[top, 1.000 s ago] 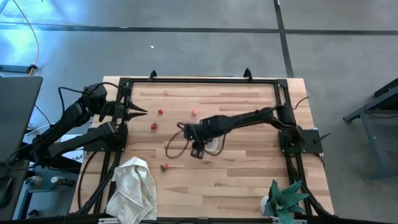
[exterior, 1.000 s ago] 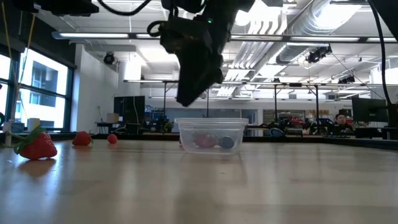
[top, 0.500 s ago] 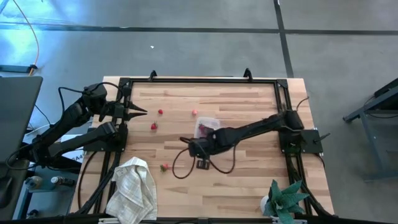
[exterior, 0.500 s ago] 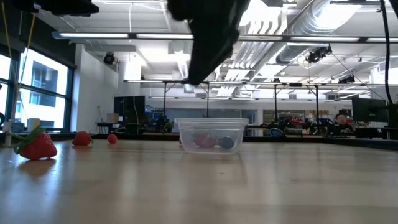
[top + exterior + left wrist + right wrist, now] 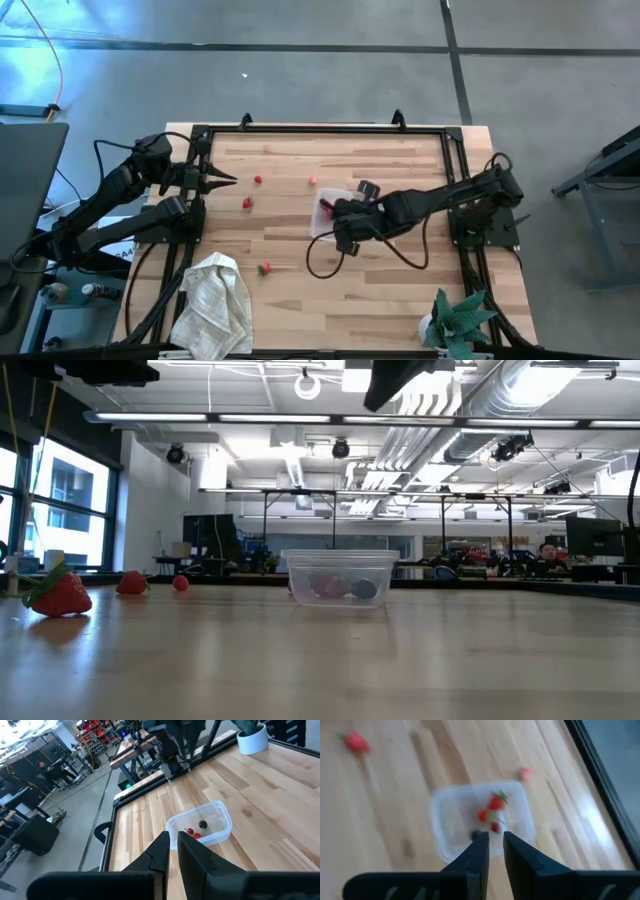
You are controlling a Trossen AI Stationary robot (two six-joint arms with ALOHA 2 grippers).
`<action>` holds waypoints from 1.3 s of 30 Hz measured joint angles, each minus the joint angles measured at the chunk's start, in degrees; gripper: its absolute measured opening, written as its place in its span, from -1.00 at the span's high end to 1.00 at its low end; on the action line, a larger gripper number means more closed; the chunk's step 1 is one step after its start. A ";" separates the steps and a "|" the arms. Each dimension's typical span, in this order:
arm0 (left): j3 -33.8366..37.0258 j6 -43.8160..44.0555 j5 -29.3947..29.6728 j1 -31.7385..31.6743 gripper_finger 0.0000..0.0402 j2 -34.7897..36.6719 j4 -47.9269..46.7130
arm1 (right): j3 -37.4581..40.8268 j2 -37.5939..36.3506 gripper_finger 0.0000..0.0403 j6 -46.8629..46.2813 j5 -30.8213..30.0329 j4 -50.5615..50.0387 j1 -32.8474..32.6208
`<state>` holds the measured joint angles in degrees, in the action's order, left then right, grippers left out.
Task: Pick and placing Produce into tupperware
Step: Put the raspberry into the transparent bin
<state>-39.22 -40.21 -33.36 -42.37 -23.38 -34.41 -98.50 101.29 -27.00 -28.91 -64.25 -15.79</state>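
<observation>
Since the earlier frame, right gripper [image 5: 345, 238] had risen from the side of the tupperware [image 5: 333, 210] nearer the towel to a spot above the tupperware; fingers [image 5: 479, 851] stood a narrow gap apart, gripping nothing.

Item: tupperware, clear plastic, on the wooden table [image 5: 380, 290], near its middle. Contents: several red pieces of produce [image 5: 493, 806] and one dark piece.

Item: loose produce, four red pieces on the boards. One [image 5: 312, 181] lay just beyond the tupperware's far edge; two [image 5: 248, 202] lay well off toward the left arm; one [image 5: 264, 268] lay near the towel [image 5: 213, 300], apart from the tupperware.

Item: left gripper [image 5: 226, 179], waiting at the table's left rail, well apart from the tupperware, fingers [image 5: 160, 851] pressed together, empty.

Item: teal plant [image 5: 458, 318] in a white pot, at the table corner on the right arm's side.

Writing: none could be read in any view.

View notes: only the low view showed the tupperware from the side, contents red and bluish through the wall (a person sat far behind it). Only the left wrist and high views showed the plant's pot.
</observation>
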 joint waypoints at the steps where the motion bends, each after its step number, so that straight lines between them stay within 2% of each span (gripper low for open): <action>1: 0.01 0.00 0.00 0.00 0.86 -0.01 -0.02 | 0.03 -0.19 0.76 0.05 0.00 -1.98 0.37; 3: 0.00 0.00 -0.02 0.02 0.86 0.00 0.01 | 1.57 -1.60 0.77 0.28 -1.06 -4.12 1.34; 5: 0.00 0.01 -0.01 0.02 0.86 0.00 0.00 | 7.28 -5.85 0.77 0.01 -2.60 -2.70 2.36; 10: 0.02 0.00 -0.01 0.02 0.86 0.00 0.01 | 33.92 -25.39 0.77 1.03 -0.77 20.67 5.54; 14: 0.00 0.00 0.00 0.02 0.86 -0.01 -0.01 | 49.95 -40.00 0.77 6.33 5.44 37.88 9.63; 17: 0.00 0.00 0.00 0.01 0.86 -0.01 -0.01 | 55.39 -47.01 0.77 10.09 11.69 40.76 13.38; 20: 0.00 0.00 0.00 0.02 0.86 -0.01 0.01 | 57.63 -50.57 0.77 14.21 18.25 38.61 17.60; 24: 0.00 0.00 0.00 0.01 0.86 0.00 0.01 | 57.12 -50.93 0.77 19.67 26.61 39.40 21.82; 29: 0.00 0.00 0.00 0.00 0.86 0.00 0.01 | 53.07 -48.27 0.77 26.67 35.00 41.21 21.33; 34: 0.00 0.00 0.00 0.02 0.86 0.00 -0.01 | 49.64 -45.95 0.77 40.03 34.09 37.36 19.16; 39: 0.01 0.00 -0.01 0.01 0.86 -0.01 -0.01 | 49.74 -45.32 0.77 42.27 29.92 36.64 18.81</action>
<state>-39.21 -40.21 -33.38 -42.36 -23.39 -34.41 -48.76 55.97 15.27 1.01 -27.62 3.02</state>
